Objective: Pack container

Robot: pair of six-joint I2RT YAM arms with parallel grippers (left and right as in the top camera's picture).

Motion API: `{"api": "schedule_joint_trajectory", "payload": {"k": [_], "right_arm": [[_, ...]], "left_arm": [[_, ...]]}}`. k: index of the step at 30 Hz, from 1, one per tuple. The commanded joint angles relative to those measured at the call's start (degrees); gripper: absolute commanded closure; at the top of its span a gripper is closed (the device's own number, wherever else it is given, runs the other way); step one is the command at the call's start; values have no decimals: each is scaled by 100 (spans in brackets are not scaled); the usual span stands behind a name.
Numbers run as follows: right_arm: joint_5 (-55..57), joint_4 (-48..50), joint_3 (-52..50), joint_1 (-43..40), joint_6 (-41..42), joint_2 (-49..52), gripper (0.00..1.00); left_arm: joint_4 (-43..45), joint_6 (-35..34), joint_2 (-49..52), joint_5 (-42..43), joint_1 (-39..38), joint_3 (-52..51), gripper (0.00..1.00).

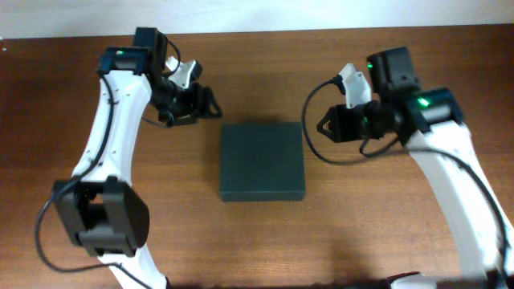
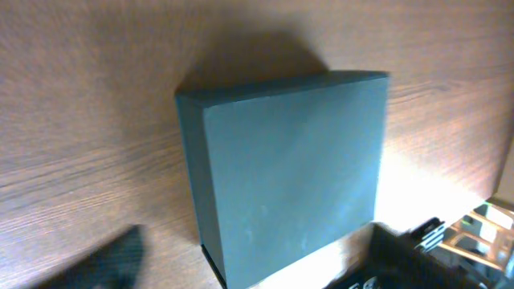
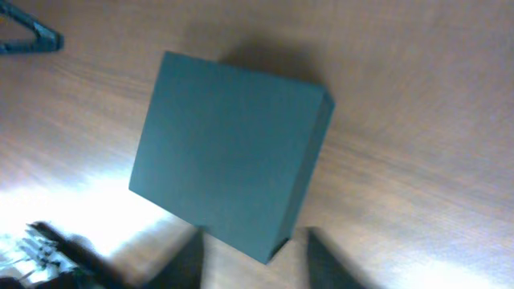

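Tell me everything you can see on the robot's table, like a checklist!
Surface: brown wooden table, bare wood around the box.
Job's things: one dark green box, lid shut, lying flat in the middle.
Clutter: nothing seen.
Grippers: left hand open, near the box's far left corner, not touching it; right hand open, beside the box's far right corner, not touching it. Both hold nothing.
Cables: a black cable loops beside the right arm; another black cable curves by the left arm's base.
Surroundings: a pale wall runs along the far edge of the table.
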Motion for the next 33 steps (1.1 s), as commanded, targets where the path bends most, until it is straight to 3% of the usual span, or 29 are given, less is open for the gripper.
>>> {"api": "schedule_joint_trajectory", "payload": {"k": [1, 6, 11, 14, 20, 25, 33], "right_arm": [[581, -15, 90, 42, -313, -662, 0], [1537, 17, 90, 42, -286, -1193, 1], [1526, -144, 87, 42, -350, -1534, 1], [1526, -411, 87, 42, -730, -1792, 1], [1523, -809, -236, 42, -960, -2634, 1], [1504, -745, -918, 42, -1001, -3744, 1], [1499, -715, -1891, 42, -997, -5379, 1]], "left_arm": [[-52, 131, -549, -92, -11, 289, 1], [-103, 127, -984, -83, -11, 350, 1], [-144, 181, -1390, -90, -11, 350, 1], [-249, 651, -1687, -111, -11, 348, 1], [-590, 697, -2439, -730, -13, 179, 1], [-402, 695, -3366, -748, -17, -575, 1], [476, 603, -5370, -741, -15, -2966, 1]]}}
